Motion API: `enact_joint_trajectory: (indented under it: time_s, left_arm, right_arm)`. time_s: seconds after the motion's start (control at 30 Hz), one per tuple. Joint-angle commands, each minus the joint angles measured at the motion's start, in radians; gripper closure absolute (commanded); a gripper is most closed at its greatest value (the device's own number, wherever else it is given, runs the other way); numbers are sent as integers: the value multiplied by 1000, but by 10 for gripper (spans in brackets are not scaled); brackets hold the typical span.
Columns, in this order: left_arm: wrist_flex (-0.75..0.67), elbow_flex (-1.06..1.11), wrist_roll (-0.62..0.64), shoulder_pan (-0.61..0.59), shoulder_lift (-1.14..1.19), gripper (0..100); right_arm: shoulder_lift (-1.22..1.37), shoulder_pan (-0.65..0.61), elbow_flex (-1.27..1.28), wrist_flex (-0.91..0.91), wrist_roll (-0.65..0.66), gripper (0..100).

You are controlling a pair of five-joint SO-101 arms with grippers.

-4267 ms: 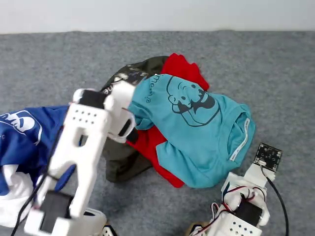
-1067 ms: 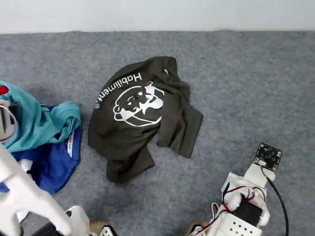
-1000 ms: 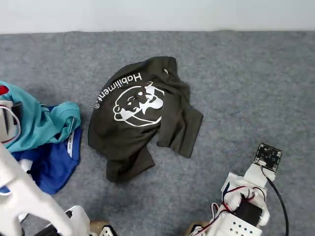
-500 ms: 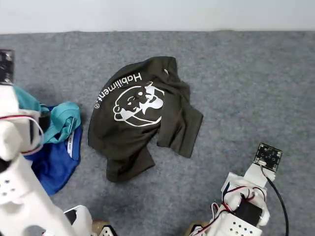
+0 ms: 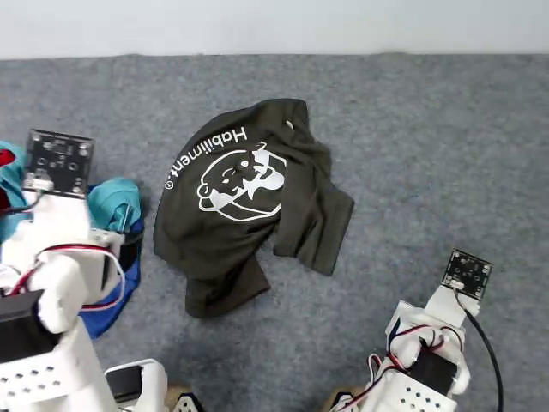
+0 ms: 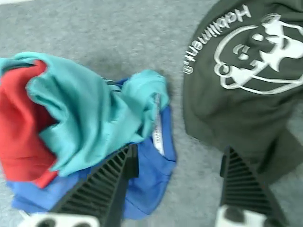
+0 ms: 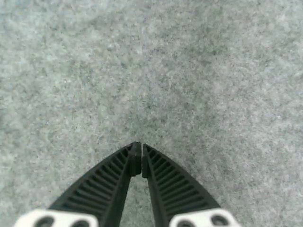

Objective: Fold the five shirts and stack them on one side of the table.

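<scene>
A dark olive shirt [image 5: 249, 206] with a white print lies crumpled in the middle of the grey carpet; it also shows in the left wrist view [image 6: 241, 90]. At the left edge lies a heap: a teal shirt [image 6: 85, 104] on a red shirt [image 6: 19, 127], both over a blue shirt [image 6: 147, 189]. My left gripper [image 6: 181, 151] hangs open above the gap between the heap and the dark shirt, holding nothing. The left arm [image 5: 51, 266] covers part of the heap in the high view. My right gripper [image 7: 138, 147] is shut and empty over bare carpet.
The right arm [image 5: 429, 360] sits folded at the near right edge. Bare grey carpet [image 5: 429, 137] stretches to the right of the dark shirt and behind it, up to a pale wall [image 5: 274, 26].
The left arm carried the teal and red shirts off the dark shirt to the left heap, let them go and drew back toward its base. The right arm has not moved.
</scene>
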Motion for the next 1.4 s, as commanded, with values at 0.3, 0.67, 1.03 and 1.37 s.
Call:
enact_joint_trajectory:
  time_s: [0.3, 0.67, 1.03, 1.37]
  left_arm:
    - [-40, 232, 58, 411, -9, 721]
    - [-209, 467, 52, 626, 89, 721]
    - [-384, 401, 25, 684, 470, 720]
    - [-543, 395, 25, 686, 713, 720]
  right_arm:
    - [-2, 12, 15, 2, 9, 989]
    - [-2, 12, 15, 2, 9, 989]
    - [-2, 12, 15, 2, 9, 989]
    - [-2, 12, 15, 2, 9, 989]
